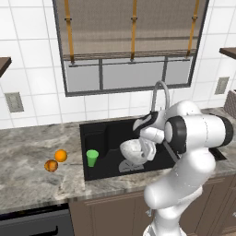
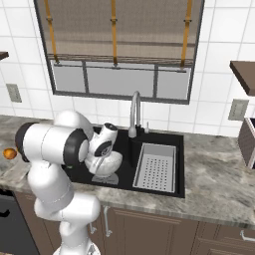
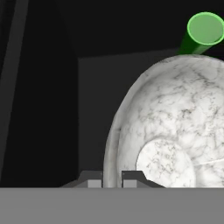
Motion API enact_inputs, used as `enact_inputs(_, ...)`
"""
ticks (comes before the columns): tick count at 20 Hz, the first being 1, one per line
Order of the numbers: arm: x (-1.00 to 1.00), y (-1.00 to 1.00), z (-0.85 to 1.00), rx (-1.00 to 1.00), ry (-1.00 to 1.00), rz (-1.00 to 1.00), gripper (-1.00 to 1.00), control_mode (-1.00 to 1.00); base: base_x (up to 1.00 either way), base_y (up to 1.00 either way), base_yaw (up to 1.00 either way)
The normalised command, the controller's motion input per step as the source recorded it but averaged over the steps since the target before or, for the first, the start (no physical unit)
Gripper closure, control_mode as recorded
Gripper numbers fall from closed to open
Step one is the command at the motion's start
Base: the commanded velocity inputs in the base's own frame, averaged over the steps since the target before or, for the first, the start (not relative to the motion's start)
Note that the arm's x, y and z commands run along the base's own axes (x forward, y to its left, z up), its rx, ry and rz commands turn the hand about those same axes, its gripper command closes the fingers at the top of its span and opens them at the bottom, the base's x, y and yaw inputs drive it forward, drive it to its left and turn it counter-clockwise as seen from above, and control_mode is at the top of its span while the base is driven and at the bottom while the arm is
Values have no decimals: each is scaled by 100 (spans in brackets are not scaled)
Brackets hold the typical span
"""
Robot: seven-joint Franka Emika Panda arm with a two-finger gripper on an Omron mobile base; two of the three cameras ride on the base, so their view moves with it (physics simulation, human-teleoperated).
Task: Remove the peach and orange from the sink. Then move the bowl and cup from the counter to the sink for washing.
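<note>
Arm bent low over the sink (image 1: 99, 173), hand (image 3: 111, 178) pinched tight on the rim of the bowl (image 3: 170, 131), held tilted above the basin. Cup (image 1: 92, 157) upright in the sink's left end. Orange (image 1: 61, 155) and peach (image 1: 51, 165) out on the table (image 1: 32, 179), seen from the left base view; perforated tray (image 2: 156, 167) seen from the right

The arm hides part of the bowl (image 1: 132, 151); the peach (image 2: 9, 153) is in full view
</note>
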Motion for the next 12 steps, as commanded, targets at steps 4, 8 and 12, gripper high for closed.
enact_inputs(4, 23, 0, -28, 0, 0, 3, 100, -100, 0, 0, 0)
enact_inputs(8, 22, 0, -28, 0, 0, 2, 100, -100, 0, 0, 0)
enact_inputs(12, 23, 0, -28, 0, 0, 2, 100, -100, 0, 0, 0)
